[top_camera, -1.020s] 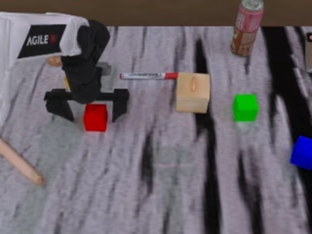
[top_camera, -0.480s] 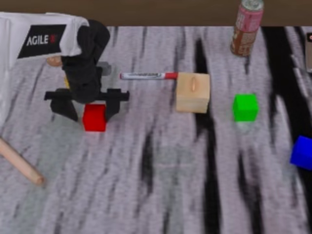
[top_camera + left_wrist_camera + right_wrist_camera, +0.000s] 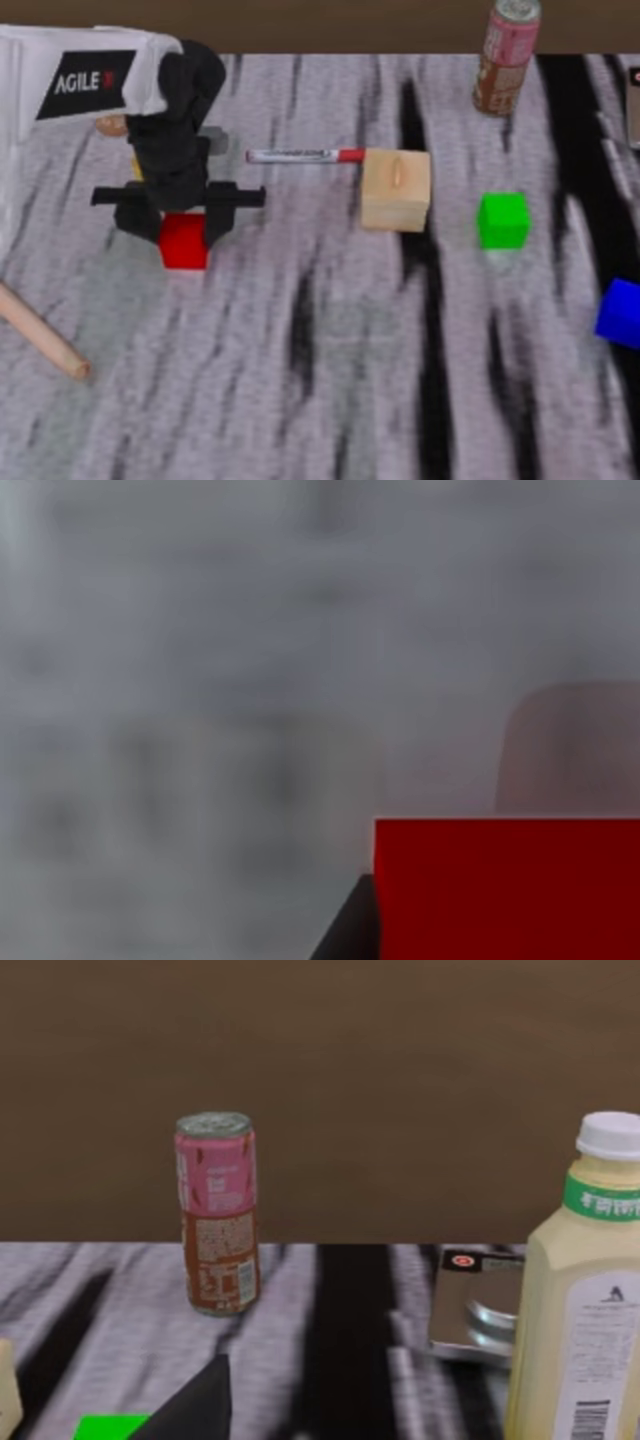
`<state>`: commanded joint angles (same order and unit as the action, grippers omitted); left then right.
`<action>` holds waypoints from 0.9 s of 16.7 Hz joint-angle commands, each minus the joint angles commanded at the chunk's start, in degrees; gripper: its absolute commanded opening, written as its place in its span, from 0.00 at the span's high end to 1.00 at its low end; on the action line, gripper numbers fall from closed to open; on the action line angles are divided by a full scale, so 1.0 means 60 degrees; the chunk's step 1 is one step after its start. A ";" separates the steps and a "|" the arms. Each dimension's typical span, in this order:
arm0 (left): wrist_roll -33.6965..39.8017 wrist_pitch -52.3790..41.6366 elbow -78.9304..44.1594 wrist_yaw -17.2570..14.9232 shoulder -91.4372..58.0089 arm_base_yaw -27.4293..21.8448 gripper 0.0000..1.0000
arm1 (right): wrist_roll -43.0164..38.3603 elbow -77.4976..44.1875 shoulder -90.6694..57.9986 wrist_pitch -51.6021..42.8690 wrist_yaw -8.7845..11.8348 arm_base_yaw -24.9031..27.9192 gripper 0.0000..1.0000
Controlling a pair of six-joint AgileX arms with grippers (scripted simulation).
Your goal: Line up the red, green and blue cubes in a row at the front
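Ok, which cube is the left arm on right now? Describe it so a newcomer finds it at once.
Start at the white left arm at the table's left side and follow it down to its black left pincer. The red cube sits between its fingers, left of the tan wooden block. It is the only red cube; the others are green and blue.

My table (image 3: pixel 330 400) is grey with black streaks. On it: red cube (image 3: pixel 184 245) toward the left edge, marker (image 3: pixel 305 155), tan block (image 3: pixel 397 190), green cube (image 3: pixel 502 220), blue cube (image 3: pixel 620 312) at the right edge, can (image 3: pixel 506 55) at the back, wooden stick (image 3: pixel 40 335) far left.
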<state>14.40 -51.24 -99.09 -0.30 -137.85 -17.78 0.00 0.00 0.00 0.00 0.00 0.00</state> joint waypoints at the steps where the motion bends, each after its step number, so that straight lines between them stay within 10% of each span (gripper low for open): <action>1: 0.0000 0.0000 0.0000 0.0000 0.0000 0.0000 1.00 | 0.0000 0.0000 0.0000 0.0000 0.0000 0.0000 0.00; 15: -0.0026 -0.2226 -0.1390 0.0075 0.1077 0.0204 1.00 | 0.0000 0.0000 0.0000 0.0000 0.0000 0.0000 0.00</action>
<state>14.24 -64.60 -107.43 0.15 -131.39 -16.56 0.00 0.00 0.00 0.00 0.00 0.00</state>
